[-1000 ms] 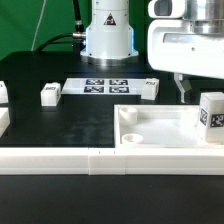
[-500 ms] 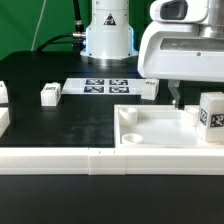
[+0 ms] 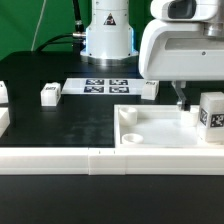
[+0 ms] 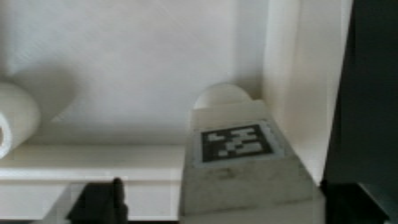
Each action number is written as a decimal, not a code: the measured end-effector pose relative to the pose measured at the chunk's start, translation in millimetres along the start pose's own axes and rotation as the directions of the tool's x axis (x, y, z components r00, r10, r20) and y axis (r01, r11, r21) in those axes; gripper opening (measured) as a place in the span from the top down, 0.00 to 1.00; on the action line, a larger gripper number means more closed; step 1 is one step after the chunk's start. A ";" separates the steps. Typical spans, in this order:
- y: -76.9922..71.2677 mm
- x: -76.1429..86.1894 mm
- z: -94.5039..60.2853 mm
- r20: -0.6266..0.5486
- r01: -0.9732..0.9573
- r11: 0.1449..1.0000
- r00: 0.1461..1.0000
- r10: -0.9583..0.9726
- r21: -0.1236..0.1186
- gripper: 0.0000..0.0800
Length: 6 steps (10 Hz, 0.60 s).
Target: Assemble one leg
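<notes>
A leg [image 3: 211,115], a small white block with a black-and-white tag, stands upright on the large white tray [image 3: 160,135] at the exterior view's right. My gripper [image 3: 184,103] hangs low around it, one finger at its left in the exterior view. In the wrist view the leg [image 4: 240,150] rises between my two dark fingers [image 4: 100,200], with a gap at the left only. The gripper [image 4: 228,198] is open and holds nothing. A round corner hole of the tray [image 4: 11,112] shows beside the leg.
Two more legs lie on the black table [image 3: 49,93] [image 3: 149,88], and another white part sits at the left edge [image 3: 3,92]. The marker board [image 3: 105,86] lies behind, before the robot base [image 3: 107,35]. A white rail [image 3: 60,160] runs along the front.
The hand has turned but barely moved, keeping the fingers low beside the standing leg. The parts have not moved.
</notes>
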<state>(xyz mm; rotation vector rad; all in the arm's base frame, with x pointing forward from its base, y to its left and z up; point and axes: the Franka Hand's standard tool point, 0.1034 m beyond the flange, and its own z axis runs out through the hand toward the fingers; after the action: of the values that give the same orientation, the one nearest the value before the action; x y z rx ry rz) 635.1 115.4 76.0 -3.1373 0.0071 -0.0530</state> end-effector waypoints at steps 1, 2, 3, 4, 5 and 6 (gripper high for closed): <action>-0.1 0.0 0.0 0.000 -0.013 1.000 1.000 0.013 0.001 0.42; -0.1 -0.1 0.2 0.000 -0.025 1.000 1.000 0.025 0.001 0.64; 0.1 -0.1 0.3 0.000 -0.025 1.000 1.000 0.025 0.001 0.64; -0.3 -0.2 0.5 0.001 -0.058 0.998 0.998 0.058 0.003 0.64; -0.9 -0.7 2.5 0.003 -0.193 0.981 0.981 0.193 0.017 0.64; -0.8 0.9 2.8 -0.007 -0.333 0.942 0.943 0.334 0.038 0.64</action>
<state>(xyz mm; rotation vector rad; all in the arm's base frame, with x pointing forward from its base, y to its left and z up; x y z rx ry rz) 636.1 116.2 73.2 -3.0491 0.5299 -0.0709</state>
